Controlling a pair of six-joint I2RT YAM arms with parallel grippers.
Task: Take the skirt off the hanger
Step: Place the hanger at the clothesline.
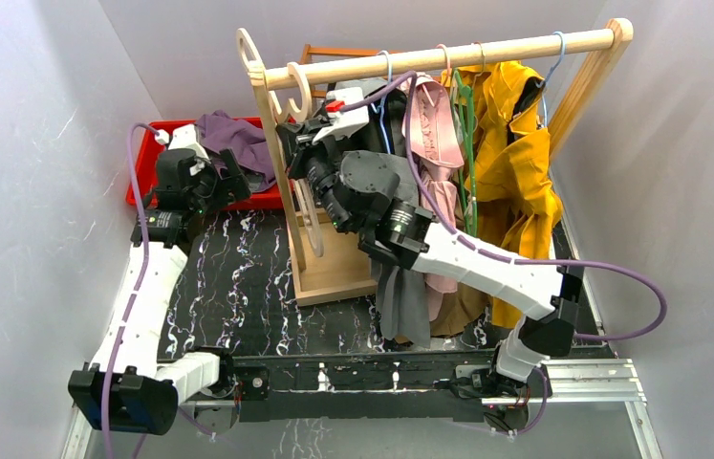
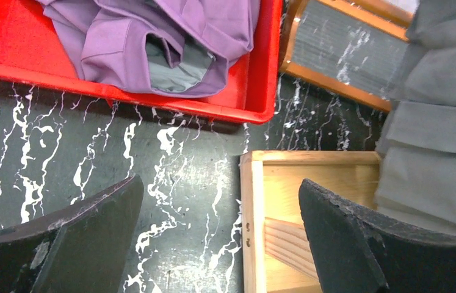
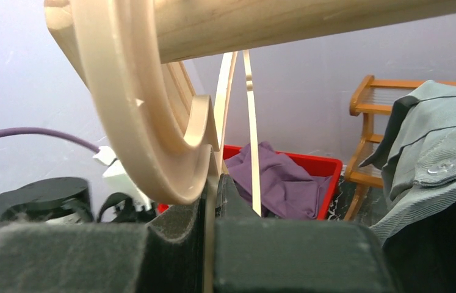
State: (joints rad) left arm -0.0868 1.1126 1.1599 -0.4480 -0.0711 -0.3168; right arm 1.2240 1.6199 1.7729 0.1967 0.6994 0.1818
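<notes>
A bare wooden hanger (image 1: 301, 91) hooks over the left end of the rack's rod (image 1: 448, 57). My right gripper (image 1: 297, 153) is shut on its thin neck, just below the curved hook (image 3: 152, 122); the pads (image 3: 176, 232) press the wood from both sides. A purple garment (image 1: 238, 139), apparently the skirt, lies crumpled in the red bin (image 1: 142, 177), off the hanger. My left gripper (image 1: 228, 177) hovers open and empty over the dark table beside the bin. In its own view the jaws (image 2: 222, 201) are wide apart, the skirt (image 2: 170, 36) ahead.
The wooden rack's base (image 1: 334, 268) stands right of my left gripper. Grey (image 1: 400, 296), pink (image 1: 434, 124) and yellow (image 1: 515, 143) clothes hang on the rod around my right arm. A small orange-brown wooden frame (image 2: 347, 55) stands behind the rack, right of the bin.
</notes>
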